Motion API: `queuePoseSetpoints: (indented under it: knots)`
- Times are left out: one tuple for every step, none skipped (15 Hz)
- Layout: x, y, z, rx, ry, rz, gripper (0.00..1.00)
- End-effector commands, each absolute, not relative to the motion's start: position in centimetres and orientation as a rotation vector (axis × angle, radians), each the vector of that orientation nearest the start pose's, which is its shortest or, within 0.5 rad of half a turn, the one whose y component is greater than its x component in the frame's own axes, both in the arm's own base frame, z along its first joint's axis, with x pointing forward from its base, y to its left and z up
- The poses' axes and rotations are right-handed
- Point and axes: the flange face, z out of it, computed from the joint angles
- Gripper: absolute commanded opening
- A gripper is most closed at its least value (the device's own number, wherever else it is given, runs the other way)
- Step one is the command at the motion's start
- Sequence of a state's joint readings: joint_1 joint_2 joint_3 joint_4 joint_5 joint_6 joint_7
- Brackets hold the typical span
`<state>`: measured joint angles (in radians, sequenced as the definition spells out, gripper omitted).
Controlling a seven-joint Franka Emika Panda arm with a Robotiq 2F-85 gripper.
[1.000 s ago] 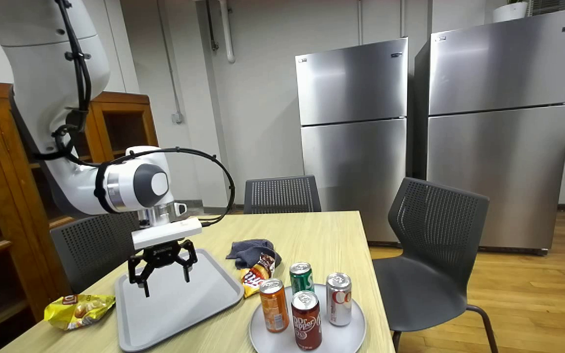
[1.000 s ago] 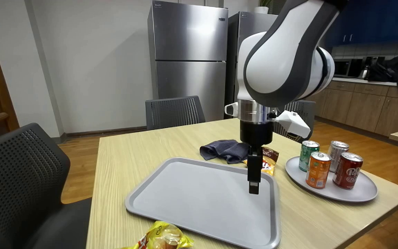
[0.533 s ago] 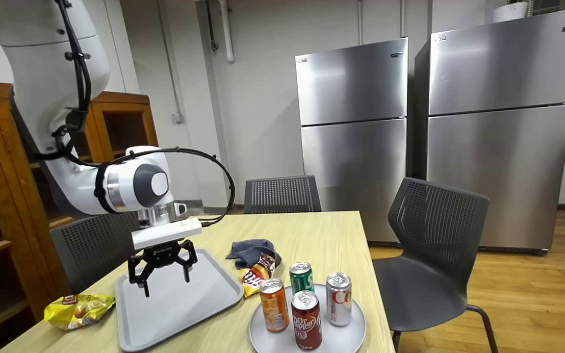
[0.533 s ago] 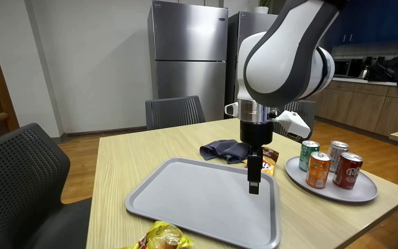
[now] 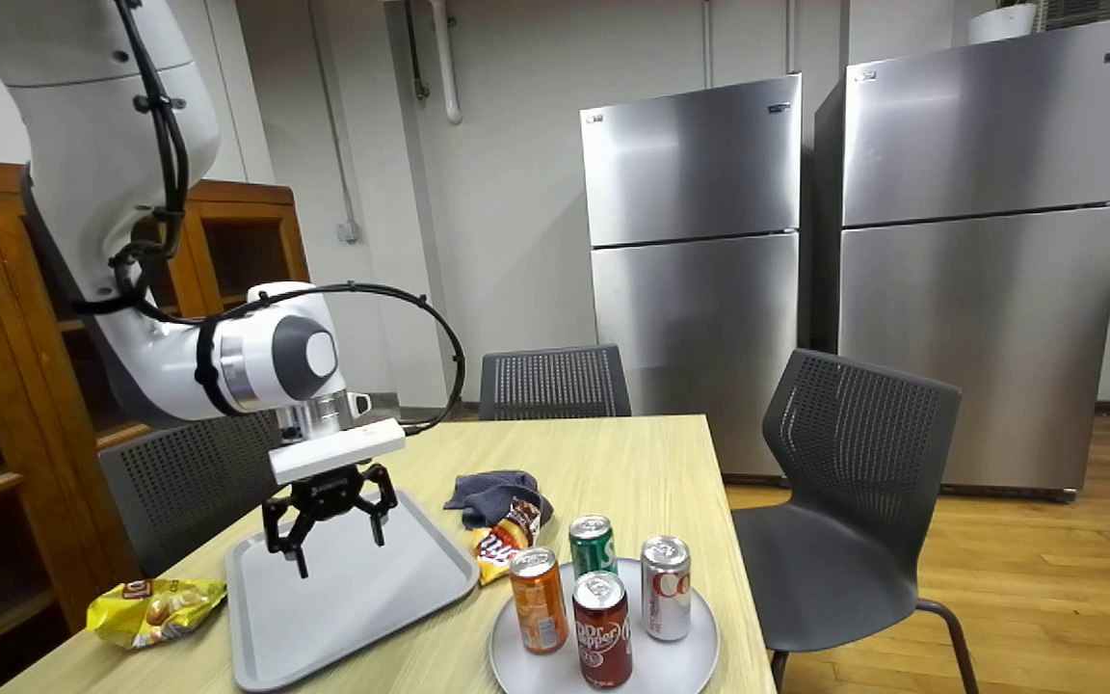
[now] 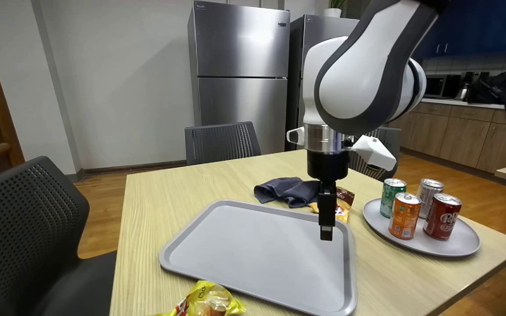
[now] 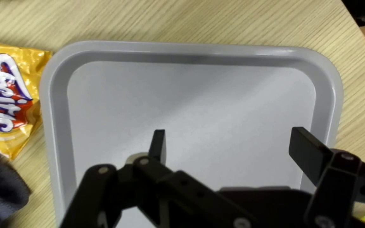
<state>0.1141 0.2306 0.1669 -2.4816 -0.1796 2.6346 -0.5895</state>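
My gripper (image 5: 340, 553) hangs open above the grey tray (image 5: 353, 598), with nothing between its fingers. In the wrist view the dark fingertips of the gripper (image 7: 228, 129) stand wide apart over the bare floor of the tray (image 7: 188, 95). An orange chip bag (image 7: 5, 91) lies against the tray's edge, with a dark cloth (image 7: 2, 186) by it. In an exterior view a yellow bag (image 5: 155, 609) rests on the table beyond the tray's opposite side. The gripper is seen side-on in an exterior view, so one finger (image 6: 326, 219) covers the other there.
A round grey plate (image 6: 461, 239) holds several cans: orange (image 5: 538, 602), green (image 5: 593, 547), dark red (image 5: 602, 631) and silver (image 5: 666, 590). Chairs (image 5: 555, 381) surround the wooden table (image 6: 160, 193). Two steel refrigerators (image 5: 695, 289) stand behind.
In the last half second the arm and gripper have shifted slightly up and to the right in both exterior views. Before that they were still. The jaws stay open; the objects have not moved.
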Motion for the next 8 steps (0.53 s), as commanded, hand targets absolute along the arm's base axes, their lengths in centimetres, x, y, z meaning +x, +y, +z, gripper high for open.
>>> queuePoseSetpoints:
  knots:
    - [45.3,12.3,20.8,-2.770,-1.646,0.130,1.00]
    - [45.5,11.7,20.8,-2.748,-1.683,0.140,1.00]
    - [45.7,11.1,20.7,-2.739,-1.714,0.150,1.00]
    - [46.0,10.1,20.6,-2.729,-1.750,0.157,1.00]
    - [46.3,9.1,20.6,-2.723,-1.775,0.163,1.00]
    - [46.7,7.9,20.6,-2.717,-1.798,0.165,1.00]
    - [47.1,6.8,20.6,-2.714,-1.819,0.166,1.00]
    - [47.5,5.6,20.6,-2.710,-1.837,0.170,1.00]
